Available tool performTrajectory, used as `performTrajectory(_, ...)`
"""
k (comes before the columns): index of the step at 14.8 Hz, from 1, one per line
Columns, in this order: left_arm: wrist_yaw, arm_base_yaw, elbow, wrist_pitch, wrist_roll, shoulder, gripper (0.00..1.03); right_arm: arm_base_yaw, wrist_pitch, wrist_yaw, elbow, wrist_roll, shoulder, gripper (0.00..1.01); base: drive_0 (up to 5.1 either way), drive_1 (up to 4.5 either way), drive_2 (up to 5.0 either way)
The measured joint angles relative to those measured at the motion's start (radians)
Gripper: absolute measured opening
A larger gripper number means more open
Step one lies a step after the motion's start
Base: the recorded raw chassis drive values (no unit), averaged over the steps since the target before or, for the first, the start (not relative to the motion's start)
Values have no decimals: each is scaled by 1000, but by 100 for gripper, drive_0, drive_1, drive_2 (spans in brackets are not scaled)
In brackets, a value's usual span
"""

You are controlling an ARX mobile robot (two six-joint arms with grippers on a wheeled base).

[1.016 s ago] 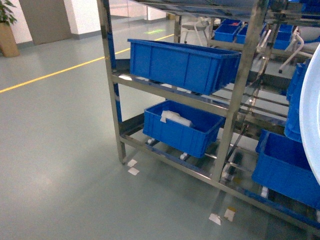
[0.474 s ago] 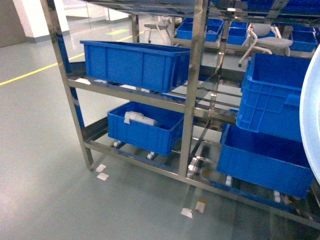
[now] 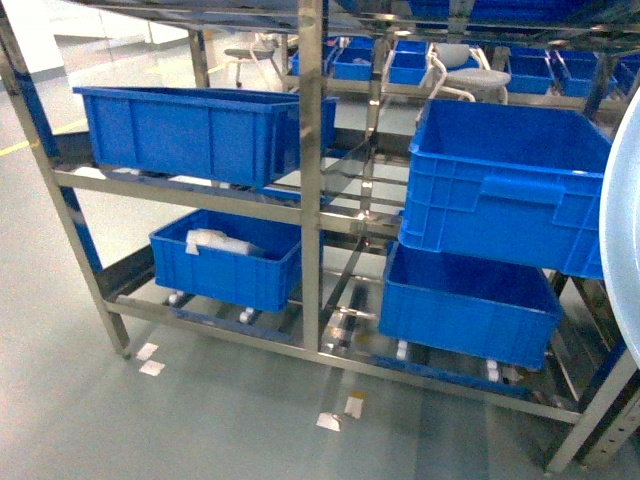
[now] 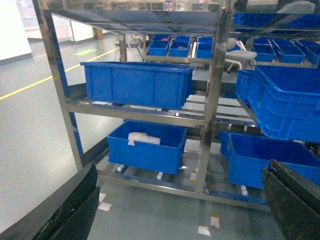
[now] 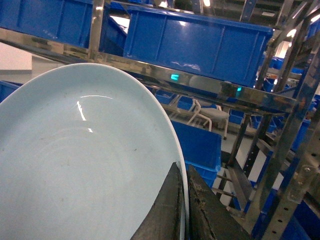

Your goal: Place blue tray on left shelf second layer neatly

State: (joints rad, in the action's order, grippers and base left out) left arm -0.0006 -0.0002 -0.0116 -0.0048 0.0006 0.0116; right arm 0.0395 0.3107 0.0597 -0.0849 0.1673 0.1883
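The blue tray (image 5: pixel 75 165) is a pale blue round dish that fills the left of the right wrist view. It is held up on edge. My right gripper (image 5: pixel 183 169) is shut on its rim, one dark finger on each face. In the head view only the tray's edge (image 3: pixel 626 230) shows at the far right, and the right gripper itself is out of frame. The left shelf second layer (image 3: pixel 180 192) is a steel tier bearing a wide blue bin (image 3: pixel 200 130). My left gripper (image 4: pixel 181 170) is open with nothing in it and faces the shelf (image 4: pixel 135 109) from a distance.
A smaller blue bin (image 3: pixel 225 265) with white packing sits on the bottom left tier. Two large blue crates (image 3: pixel 500 185) are stacked in the right bay. A steel upright (image 3: pixel 311 170) divides the bays. White tape marks (image 3: pixel 330 421) lie on the grey floor.
The whole rack has slid leftward in the head view and looms larger, bringing the right bay's crates into frame. The tray's edge stays at the right border, still gripped.
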Motion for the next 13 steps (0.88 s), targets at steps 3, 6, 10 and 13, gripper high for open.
performTrajectory(3,0,0,0,5,0,0,98,0,4,0,0,0,-1,2,-143,134,-420)
performTrajectory(6,0,-1,0,0,0,0,98,0,1,0,0,0,0,2,-11,404,-425)
performTrajectory(10,0,0,0,-3,0,0,98,0,-1,0,0,0,0,2,7,422,-408)
performTrajectory(13,0,0,0,2,0,0,98,0,-2,0,0,0,0,2,3,417,-411)
